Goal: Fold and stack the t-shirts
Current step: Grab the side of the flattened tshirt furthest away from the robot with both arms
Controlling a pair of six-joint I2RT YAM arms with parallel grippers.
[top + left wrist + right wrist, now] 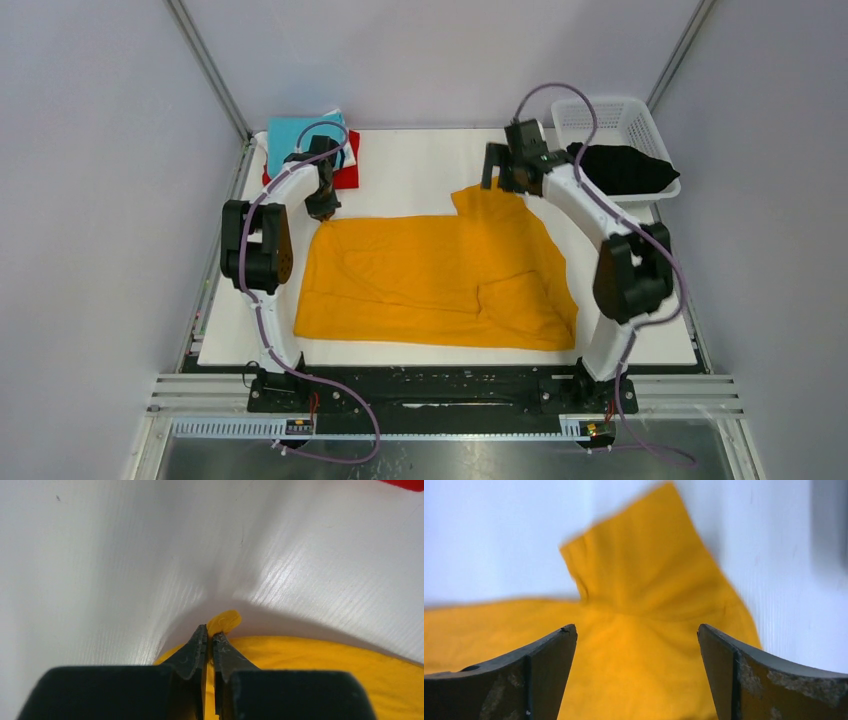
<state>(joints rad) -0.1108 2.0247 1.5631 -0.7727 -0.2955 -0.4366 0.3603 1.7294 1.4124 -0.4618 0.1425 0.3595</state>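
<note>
Orange-yellow t-shirt [440,280] lies spread out on the white bench [420,165], with one pincer on it and one off.
Left pincer [210,632] is clenched on the shirt's far-left corner, a nub of cloth poking past its tips. Right pincer [636,635] hangs with jaws spread wide over the far-right sleeve, gripping nothing. At the bench's far-left corner, a teal t-shirt [298,132] sits on a red t-shirt [348,177]. A black t-shirt [625,168] lies in the white basket [610,110], far right.

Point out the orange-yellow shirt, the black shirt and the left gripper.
orange-yellow shirt [430,275], top external view, middle of the spread cloth.
black shirt [622,168], top external view, middle of the bunched cloth.
left gripper [210,631], left wrist view, midway between its fingertips.
</note>
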